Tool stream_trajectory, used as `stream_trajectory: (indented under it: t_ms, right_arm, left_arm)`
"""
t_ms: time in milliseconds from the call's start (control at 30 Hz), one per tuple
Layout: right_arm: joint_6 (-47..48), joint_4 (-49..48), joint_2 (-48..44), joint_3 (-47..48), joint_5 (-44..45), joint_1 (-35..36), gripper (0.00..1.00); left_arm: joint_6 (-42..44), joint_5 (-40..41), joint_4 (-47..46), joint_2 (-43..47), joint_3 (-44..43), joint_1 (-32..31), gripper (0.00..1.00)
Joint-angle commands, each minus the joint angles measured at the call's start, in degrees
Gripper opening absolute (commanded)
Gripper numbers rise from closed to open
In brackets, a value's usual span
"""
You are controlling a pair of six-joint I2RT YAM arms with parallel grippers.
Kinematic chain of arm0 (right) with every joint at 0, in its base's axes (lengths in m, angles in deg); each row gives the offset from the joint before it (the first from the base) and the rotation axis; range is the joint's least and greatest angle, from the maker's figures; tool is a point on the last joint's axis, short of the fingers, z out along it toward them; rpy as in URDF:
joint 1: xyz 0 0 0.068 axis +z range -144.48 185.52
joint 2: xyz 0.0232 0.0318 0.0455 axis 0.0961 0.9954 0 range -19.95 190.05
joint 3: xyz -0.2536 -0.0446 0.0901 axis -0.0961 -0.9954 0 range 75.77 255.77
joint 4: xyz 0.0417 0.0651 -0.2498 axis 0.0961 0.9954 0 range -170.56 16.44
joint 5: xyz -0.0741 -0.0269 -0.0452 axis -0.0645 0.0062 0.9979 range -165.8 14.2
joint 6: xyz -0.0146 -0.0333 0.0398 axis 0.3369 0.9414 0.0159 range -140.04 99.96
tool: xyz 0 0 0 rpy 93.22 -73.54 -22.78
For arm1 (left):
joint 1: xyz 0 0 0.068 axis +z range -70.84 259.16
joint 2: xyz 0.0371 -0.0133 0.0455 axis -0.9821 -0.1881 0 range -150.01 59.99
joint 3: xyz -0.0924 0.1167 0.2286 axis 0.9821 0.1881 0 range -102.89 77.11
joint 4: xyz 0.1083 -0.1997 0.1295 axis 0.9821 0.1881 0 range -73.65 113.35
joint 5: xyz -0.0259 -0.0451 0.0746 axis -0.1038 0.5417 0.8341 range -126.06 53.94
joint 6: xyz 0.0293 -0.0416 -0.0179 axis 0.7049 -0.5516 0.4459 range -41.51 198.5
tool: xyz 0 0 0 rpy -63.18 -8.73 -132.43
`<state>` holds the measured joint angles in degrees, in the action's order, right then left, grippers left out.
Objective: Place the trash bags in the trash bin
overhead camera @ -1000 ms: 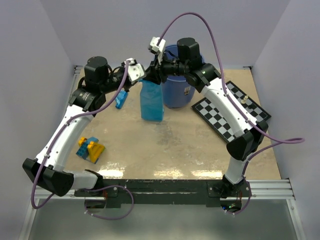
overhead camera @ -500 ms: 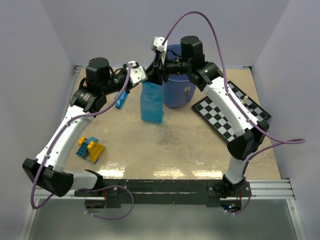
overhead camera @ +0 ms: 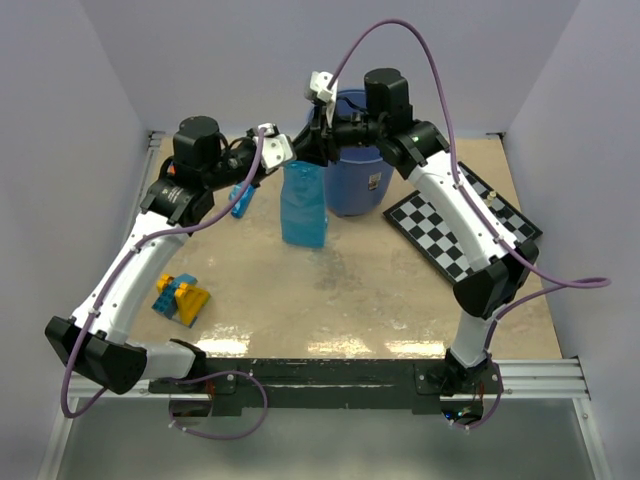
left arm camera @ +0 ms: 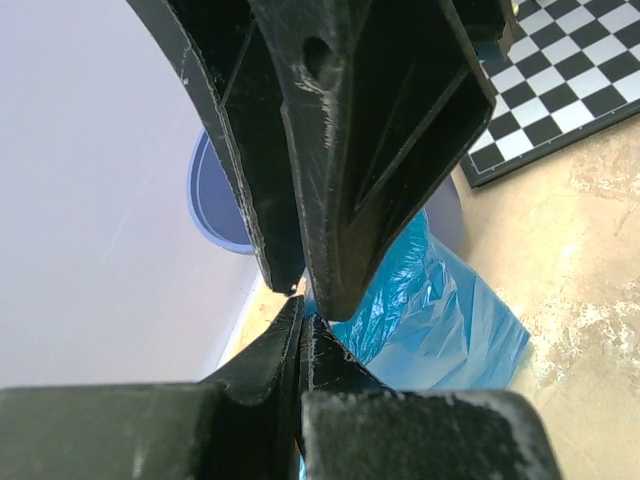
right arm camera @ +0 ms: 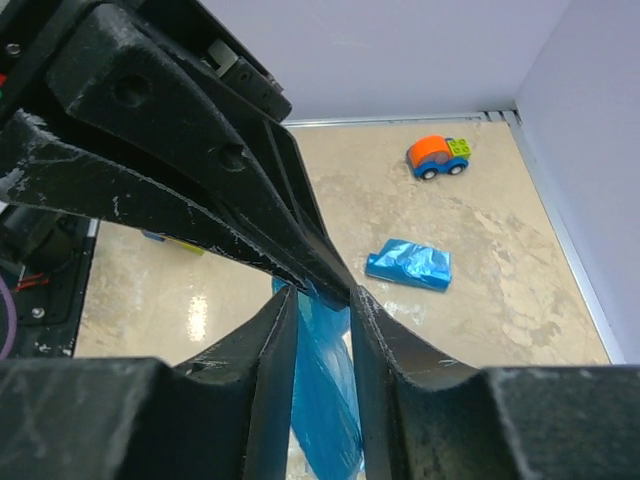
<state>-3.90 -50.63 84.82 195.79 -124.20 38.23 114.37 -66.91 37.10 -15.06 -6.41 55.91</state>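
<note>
A bright-blue trash bag (overhead camera: 303, 205) hangs upright just left of the round blue trash bin (overhead camera: 356, 180), with its bottom near the table. Both grippers meet at its top edge. My left gripper (overhead camera: 291, 158) is shut on the film; its closed fingertips (left arm camera: 300, 335) show with the bag (left arm camera: 440, 310) behind them. My right gripper (overhead camera: 316, 148) comes from the bin side, and its narrow jaws are still slightly open around the bag's edge. The bin also shows in the left wrist view (left arm camera: 215, 200). A second, folded trash bag (right arm camera: 408, 264) lies on the table, also in the top view (overhead camera: 240, 200).
A black-and-white chessboard (overhead camera: 465, 225) lies right of the bin. Yellow and blue toy blocks (overhead camera: 180, 298) sit at the left. An orange toy car (right arm camera: 437, 157) stands near the far wall. Walls close in the back and both sides.
Both grippers have barely moved, with the left one keeping hold of the bag's top. The bag still hangs in nearly the same place.
</note>
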Motion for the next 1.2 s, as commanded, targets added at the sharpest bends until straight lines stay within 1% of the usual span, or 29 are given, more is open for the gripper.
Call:
stream_trajectory:
  t_ms: [0,67,133,267,367,467,533,600,667,833,967,1167]
  right_arm:
    - [0.21,-1.55,0.34,2.84,4.1,0.34,0.19]
    - [0.29,-0.93,0.78,2.84,5.68,0.16,0.15]
    - [0.3,-0.75,0.96,2.58,5.25,-0.1,0.13]
    - [-0.06,-0.32,1.14,2.4,3.15,-0.1,0.13]
    - [-0.06,0.12,0.96,1.97,1.65,-0.19,0.17]
    - [-0.23,-0.14,0.35,1.26,-0.11,-0.36,0.25]
    - [-1.28,-0.92,-0.18,0.82,0.41,-0.71,0.26]
    - [-2.51,-1.98,-0.62,0.82,-2.03,-1.77,0.27]
    - [-3.57,-2.6,-0.88,0.82,-3.8,-2.56,0.32]
    - [-1.38,-1.11,-0.45,-0.41,-4.16,-2.47,0.37]
    - [-0.76,-0.23,-0.27,-0.76,-6.08,-2.12,0.4]
    - [-0.06,0.48,-0.79,-1.72,-6.18,-1.07,0.41]
  left_arm:
    - [1.12,-1.67,0.69,0.78,0.91,-0.49,0.0]
    - [1.21,-1.67,0.61,0.78,1.0,-0.49,0.0]
    - [1.12,-1.67,0.52,0.69,1.0,-0.49,0.0]
    - [0.95,-1.23,-0.1,0.78,1.17,-0.49,0.0]
    - [0.86,-0.7,-0.36,0.43,1.08,-0.49,0.0]
    - [0.95,-0.35,-0.19,0.43,1.17,-0.49,0.0]
    - [0.95,-0.09,-0.1,0.43,1.08,-0.49,0.0]
    - [1.04,0.35,-0.01,0.34,1.08,-0.49,0.0]
    - [1.04,0.44,-0.1,0.34,1.08,-0.49,0.0]
    - [0.07,0.44,-1.33,0.34,1.17,-0.49,0.0]
    - [-0.19,0.97,-1.51,0.25,1.08,-0.49,0.0]
    - [-0.72,1.23,-2.12,0.34,1.08,-0.49,0.0]
